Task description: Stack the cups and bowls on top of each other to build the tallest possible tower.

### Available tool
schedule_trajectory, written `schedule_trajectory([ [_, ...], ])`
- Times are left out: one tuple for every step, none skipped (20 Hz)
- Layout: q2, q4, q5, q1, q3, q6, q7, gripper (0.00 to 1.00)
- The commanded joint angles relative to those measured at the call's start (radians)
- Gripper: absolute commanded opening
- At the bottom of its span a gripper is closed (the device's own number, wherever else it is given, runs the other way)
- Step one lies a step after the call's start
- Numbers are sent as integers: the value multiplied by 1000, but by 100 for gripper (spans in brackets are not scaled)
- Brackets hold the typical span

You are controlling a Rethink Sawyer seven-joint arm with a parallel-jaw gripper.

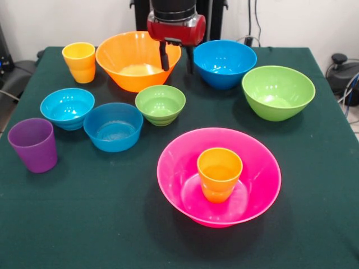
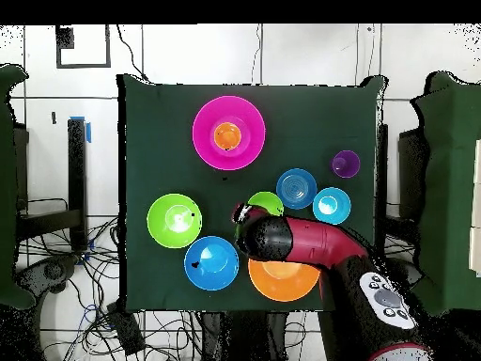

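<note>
Large pink bowl (image 1: 219, 176) holds orange cup (image 1: 219, 174) upright, tower base, near worktop (image 1: 101, 224) edge in front view. Small green bowl (image 1: 160, 104) just camera-side of end effector (image 1: 177, 59), fingers parted, empty, over large orange bowl (image 1: 138, 60) rim.

The red and black arm (image 1: 175, 22) enters from twelve o'clock in the front view and points straight down. Its hand (image 1: 176, 60) hangs below the red wrist housing, two dark fingers (image 1: 164, 56) spread apart with nothing between them. Overhead, the arm (image 2: 310, 246) reaches from five o'clock toward ten o'clock, its black wrist at the tip.
</note>
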State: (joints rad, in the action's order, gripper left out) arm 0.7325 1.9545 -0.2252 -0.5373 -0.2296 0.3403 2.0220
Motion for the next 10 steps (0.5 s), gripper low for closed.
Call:
schedule_trajectory([
  [73, 90, 56, 11, -45, 104, 81, 100],
  [76, 113, 61, 10, -39, 87, 96, 100],
  [78, 136, 66, 9, -32, 71, 111, 100],
  [82, 149, 67, 12, -24, 57, 120, 100],
  [87, 169, 69, 15, -11, 39, 135, 100],
  [92, 178, 72, 16, -5, 35, 136, 100],
  [107, 191, 74, 17, 3, 38, 137, 100],
  [114, 197, 76, 15, 6, 38, 133, 100],
  [122, 207, 77, 10, 8, 40, 129, 100],
  [119, 213, 76, 5, 7, 31, 126, 100],
])
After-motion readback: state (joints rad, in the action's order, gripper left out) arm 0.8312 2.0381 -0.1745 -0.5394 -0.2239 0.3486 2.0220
